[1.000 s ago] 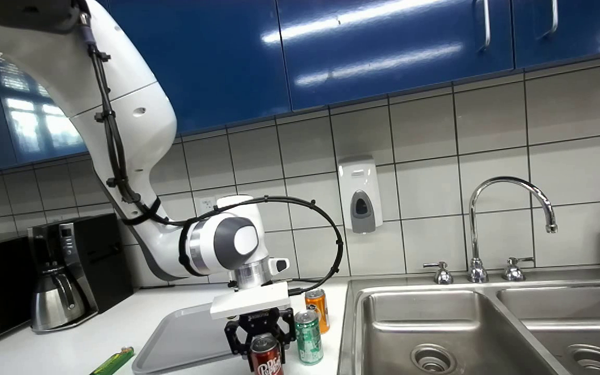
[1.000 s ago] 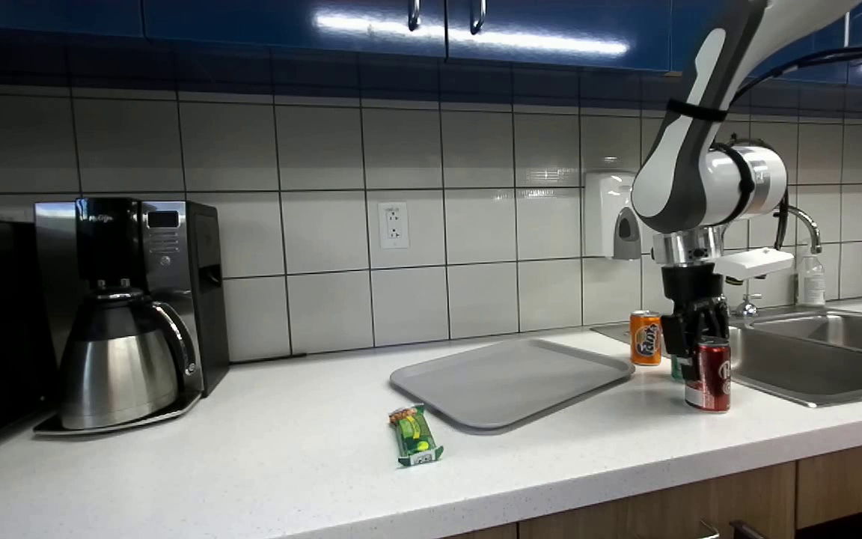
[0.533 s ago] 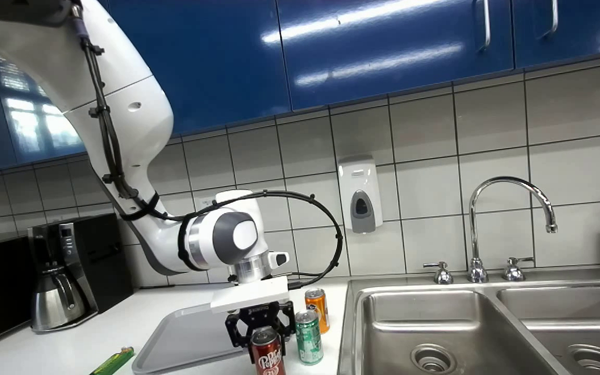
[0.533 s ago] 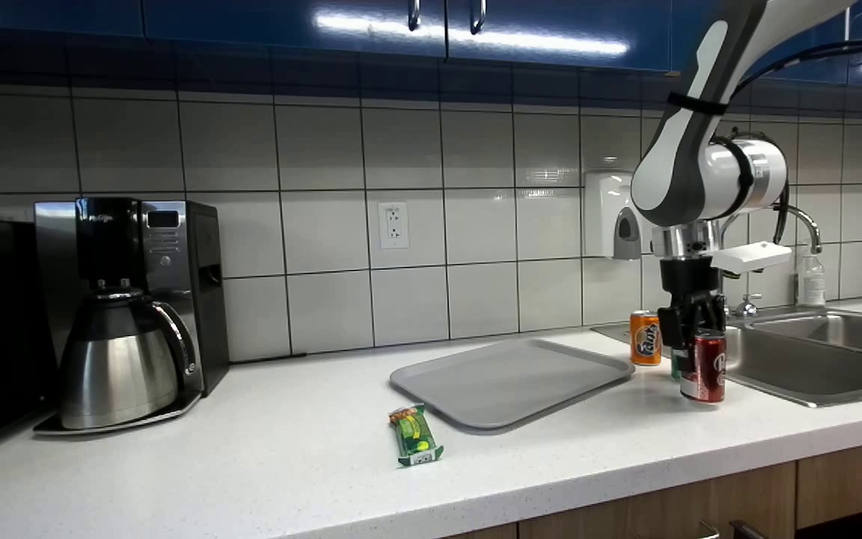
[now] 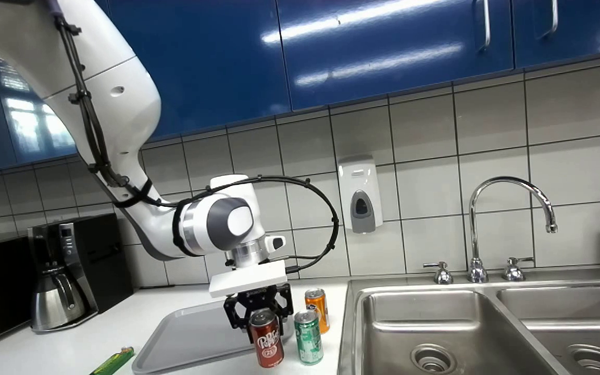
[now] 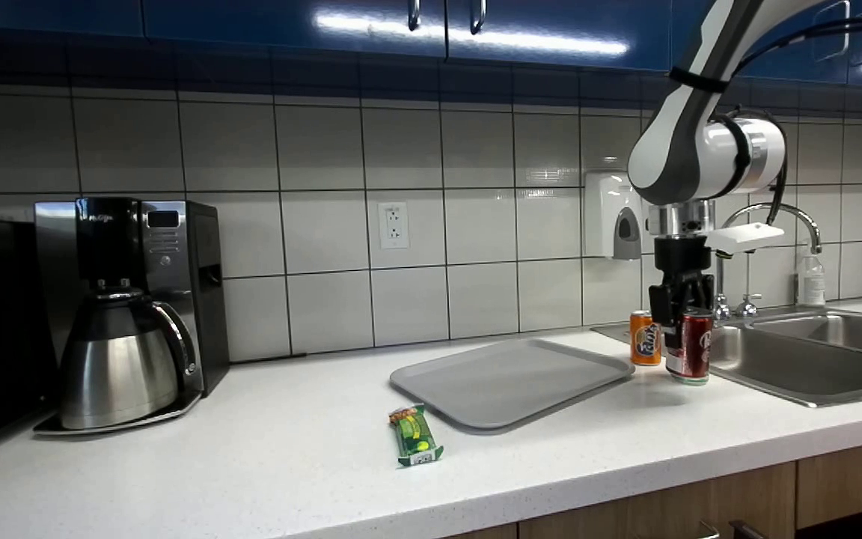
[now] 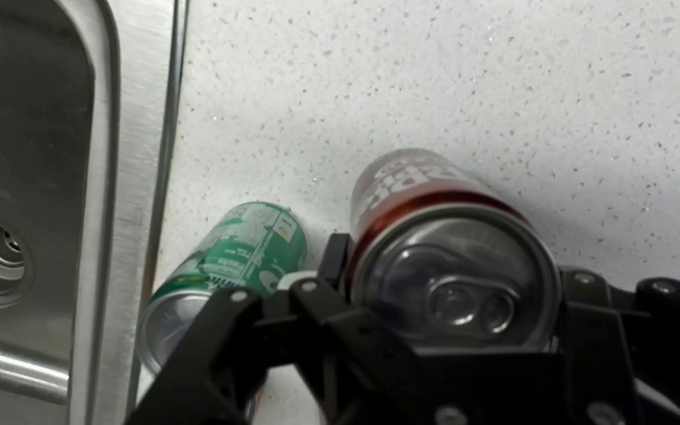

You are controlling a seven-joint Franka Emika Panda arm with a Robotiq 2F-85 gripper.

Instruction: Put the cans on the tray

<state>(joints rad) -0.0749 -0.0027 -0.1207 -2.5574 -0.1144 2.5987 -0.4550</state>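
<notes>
While the white speckled countertop point(image 6: 251, 479) fills the lower half of the frame in an exterior view, the grey tray point(image 6: 513, 385) lies near its centre with no can on it, so the task seems to be at the first of three transfers. The Robotiq gripper point(image 5: 266, 331) is at bottom centre in an exterior view; its fingers point(image 7: 334, 262), seen in the wrist view, are grasping the dark red Dr Pepper can point(image 5: 268, 348). That can, roughly upright and apparently lifted off the countertop, is beside the tray, its carry and release still to do. The green soda can point(image 5: 308, 337), probably Sprite, stands just to its right in an exterior view, waiting its turn. The orange Fanta can point(image 6: 646, 340), right of the tray in an exterior view, also remains to be fetched.
</notes>
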